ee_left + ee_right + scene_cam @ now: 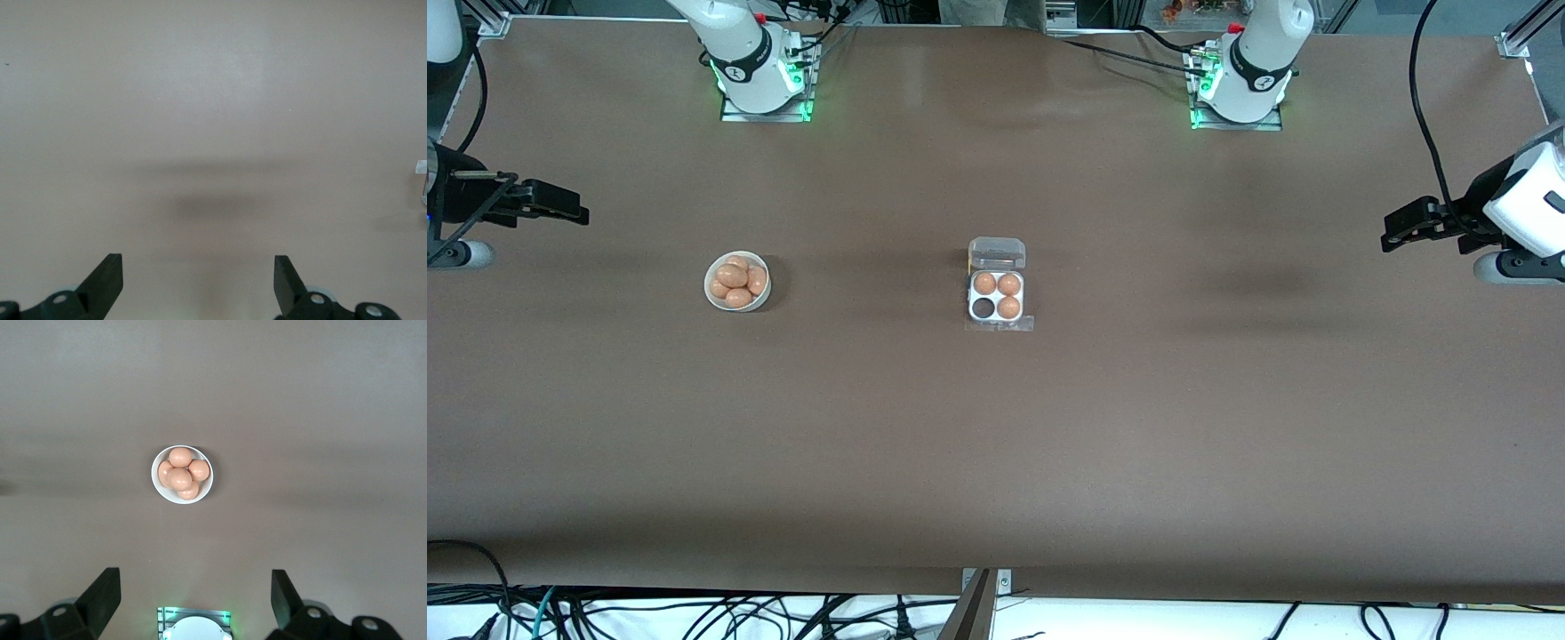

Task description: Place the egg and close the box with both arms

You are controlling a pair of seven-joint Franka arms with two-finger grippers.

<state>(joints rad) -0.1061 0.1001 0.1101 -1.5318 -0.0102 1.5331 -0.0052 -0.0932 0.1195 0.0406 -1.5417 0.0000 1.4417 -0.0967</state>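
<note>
The brown table has a small clear box near its middle. The box has four round cups. Three cups each hold an orange-brown egg, and the cup nearest the front camera on the right arm's side is empty and looks dark. The clear lid of the box is open and lies flat on the table, just past the cups on the side toward the robot bases. A round white bowl sits well apart from the box, toward the right arm's end of the table. In it lies a little heap of eggs, about five, all the same color. The right gripper hangs high over the right arm's end of the table. Its two black fingers stand wide apart and hold nothing, and the bowl shows far below them. The left gripper hangs high over the left arm's end of the table. Its fingers are spread wide too, with only bare table under them. Neither gripper touches anything.
</note>
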